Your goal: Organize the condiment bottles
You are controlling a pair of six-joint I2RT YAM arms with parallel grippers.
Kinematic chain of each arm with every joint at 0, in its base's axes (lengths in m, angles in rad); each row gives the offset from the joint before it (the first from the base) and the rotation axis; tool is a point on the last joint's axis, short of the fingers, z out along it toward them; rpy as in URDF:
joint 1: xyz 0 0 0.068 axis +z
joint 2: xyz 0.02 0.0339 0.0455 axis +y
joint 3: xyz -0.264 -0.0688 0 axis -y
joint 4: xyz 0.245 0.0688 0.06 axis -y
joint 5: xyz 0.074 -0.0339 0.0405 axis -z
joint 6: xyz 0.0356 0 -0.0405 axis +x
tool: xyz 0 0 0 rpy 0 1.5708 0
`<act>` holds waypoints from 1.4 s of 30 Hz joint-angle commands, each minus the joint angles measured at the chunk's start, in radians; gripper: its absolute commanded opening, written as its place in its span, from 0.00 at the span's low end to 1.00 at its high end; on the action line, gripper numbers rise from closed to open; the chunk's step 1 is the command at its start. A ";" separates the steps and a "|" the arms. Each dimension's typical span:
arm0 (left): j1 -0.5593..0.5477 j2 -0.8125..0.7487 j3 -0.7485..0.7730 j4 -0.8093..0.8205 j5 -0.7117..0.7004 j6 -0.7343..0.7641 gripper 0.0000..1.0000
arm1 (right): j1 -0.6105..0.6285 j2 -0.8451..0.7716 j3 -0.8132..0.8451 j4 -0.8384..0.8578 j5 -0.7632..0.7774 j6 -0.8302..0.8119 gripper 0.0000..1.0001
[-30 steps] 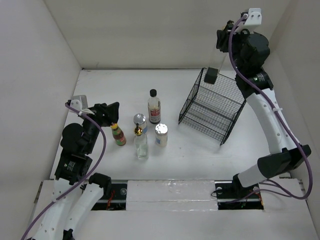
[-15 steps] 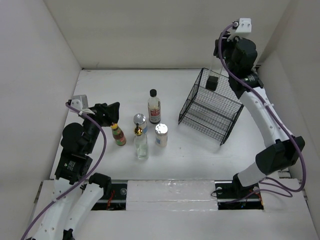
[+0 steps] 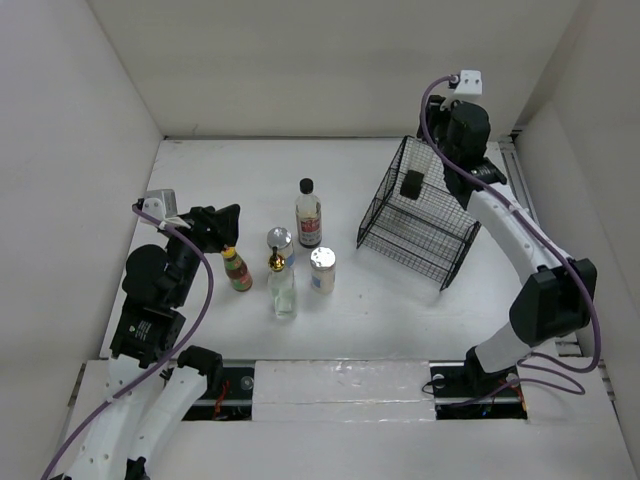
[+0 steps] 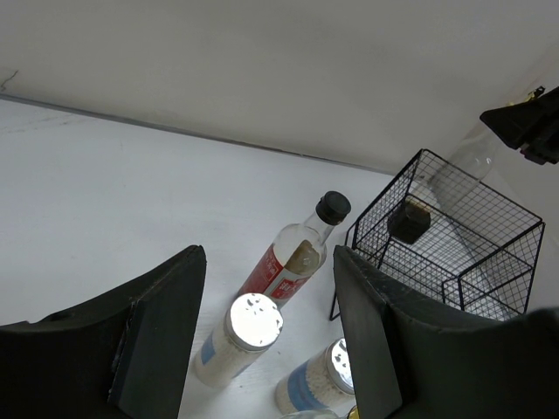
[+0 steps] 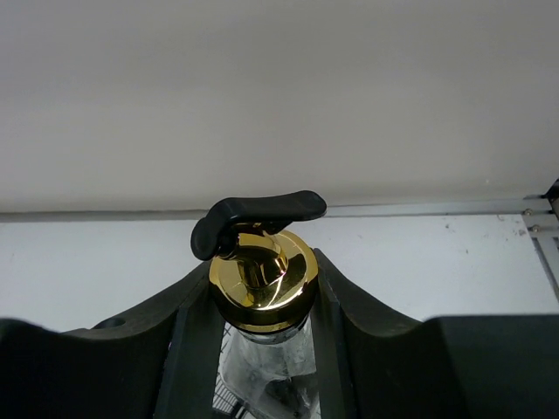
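My right gripper (image 3: 443,160) is shut on the neck of a clear gold-spouted bottle (image 5: 264,279), with my fingers (image 5: 196,332) on both sides of its gold cap. The bottle hangs tilted with its dark lower end (image 3: 411,184) inside the black wire basket (image 3: 440,262). It also shows in the left wrist view (image 4: 454,179). Standing left of the basket are a black-capped bottle with a red-white label (image 3: 309,213), two silver-lidded jars (image 3: 279,241) (image 3: 322,268), a second clear gold-spouted bottle (image 3: 281,287) and an orange-capped sauce bottle (image 3: 237,270). My left gripper (image 3: 222,228) is open and empty above the sauce bottle.
The basket (image 4: 515,229) stands tilted at the back right, near the right wall. White walls close in the table at the back and on both sides. The bottles stand close together, left of centre.
My right arm has moved left and down, bringing the held bottle from above the basket's back corner down into it. My left arm and the other bottles have not moved.
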 commanded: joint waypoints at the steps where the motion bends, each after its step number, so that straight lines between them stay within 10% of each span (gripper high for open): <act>1: 0.004 0.001 -0.009 0.045 0.011 0.006 0.56 | -0.006 -0.021 -0.002 0.210 0.004 0.049 0.17; 12: 0.004 0.011 -0.009 0.045 0.020 0.006 0.56 | 0.012 -0.011 -0.126 0.268 0.038 0.087 0.24; 20: 0.004 0.011 -0.009 0.054 0.020 0.006 0.56 | 0.031 -0.065 -0.125 0.242 0.038 0.069 0.81; 26: 0.004 0.011 -0.009 0.054 0.020 0.006 0.56 | 0.049 -0.151 -0.073 0.161 -0.029 0.026 0.88; 29: 0.004 0.011 -0.009 0.054 0.020 0.006 0.56 | 0.078 -0.186 -0.073 0.127 -0.152 -0.008 0.76; 32: 0.004 0.011 -0.009 0.054 0.020 0.006 0.56 | 0.133 -0.186 -0.073 0.106 -0.354 -0.045 0.27; 34: 0.004 0.011 -0.009 0.054 0.011 0.006 0.56 | 0.170 -0.148 -0.073 0.080 -0.425 -0.069 0.22; 36: 0.004 0.011 -0.009 0.054 0.011 0.006 0.56 | 0.236 -0.116 -0.073 0.067 -0.482 -0.078 0.38; 37: 0.004 0.011 -0.009 0.054 0.011 0.006 0.56 | 0.258 -0.082 -0.073 0.067 -0.491 -0.088 0.63; 42: 0.004 0.011 -0.009 0.054 0.011 -0.003 0.56 | 0.382 0.005 -0.036 0.026 -0.507 -0.124 0.89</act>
